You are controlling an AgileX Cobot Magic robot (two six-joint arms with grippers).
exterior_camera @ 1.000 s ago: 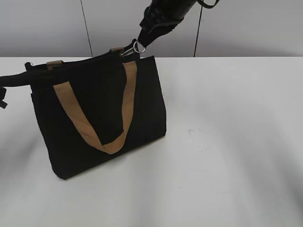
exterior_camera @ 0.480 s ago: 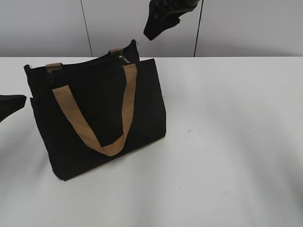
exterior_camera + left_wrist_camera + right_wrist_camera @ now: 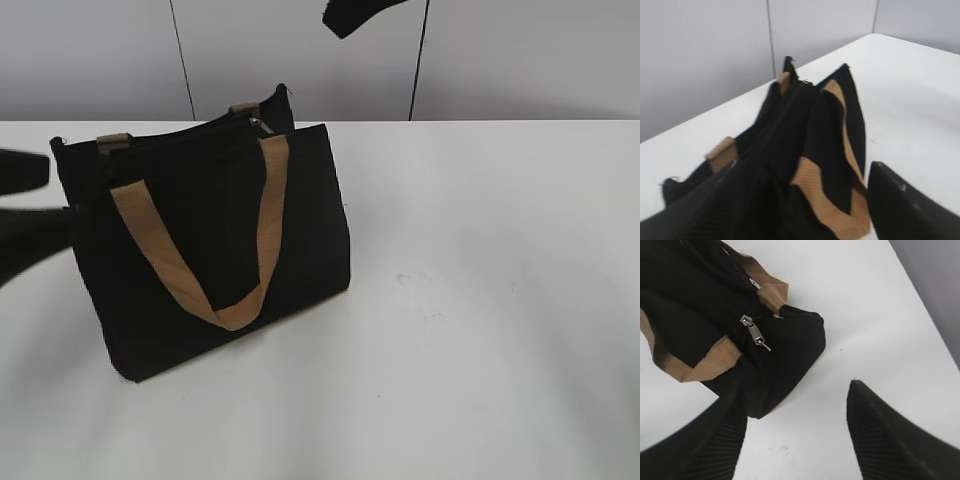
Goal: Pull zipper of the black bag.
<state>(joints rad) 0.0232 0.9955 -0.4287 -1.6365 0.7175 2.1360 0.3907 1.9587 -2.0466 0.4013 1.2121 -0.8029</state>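
The black bag [image 3: 210,240] stands on the white table [image 3: 480,300], its front tan strap hanging in a loop. The zipper's silver pull [image 3: 260,124] lies at the right end of the top edge; the right wrist view shows it loose on the zip line [image 3: 756,334]. My right gripper [image 3: 350,15] is high above the bag's right end; in its own view it is open and empty [image 3: 795,390]. My left gripper [image 3: 30,203] is open at the bag's left end. In the left wrist view [image 3: 804,167] its fingers stand either side of the bag's near end [image 3: 805,125].
A grey panelled wall [image 3: 500,60] runs behind the table. A few faint dark marks [image 3: 405,278] lie on the table to the right of the bag.
My right gripper let go of the zipper pull and rose away. My left gripper let go of the bag's left end and now stands open. The bag's top has settled.
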